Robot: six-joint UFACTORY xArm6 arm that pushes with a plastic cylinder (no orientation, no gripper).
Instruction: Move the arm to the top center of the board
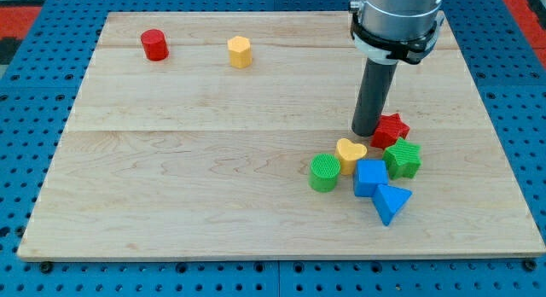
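Blocks crowd the view's lower right: a blue triangle (391, 201), blue cube (370, 177), green cylinder (324, 172), yellow heart (351, 151), green star (403, 159) and a red star (392, 129) just right of my rod. My tip (366, 131), a bare rod with no jaws, touches the red star's left side. Farther up, bare board (213, 160) leads to a yellow hexagon (240, 52) and red cylinder (154, 44) near the top edge, the arm's upper part cut off.

My tip (366, 131) sits down on the wooden board (213, 160), right of centre and toward the view's bottom half (well short of the top edge), the dark rod upright, touching the red star block (392, 129).
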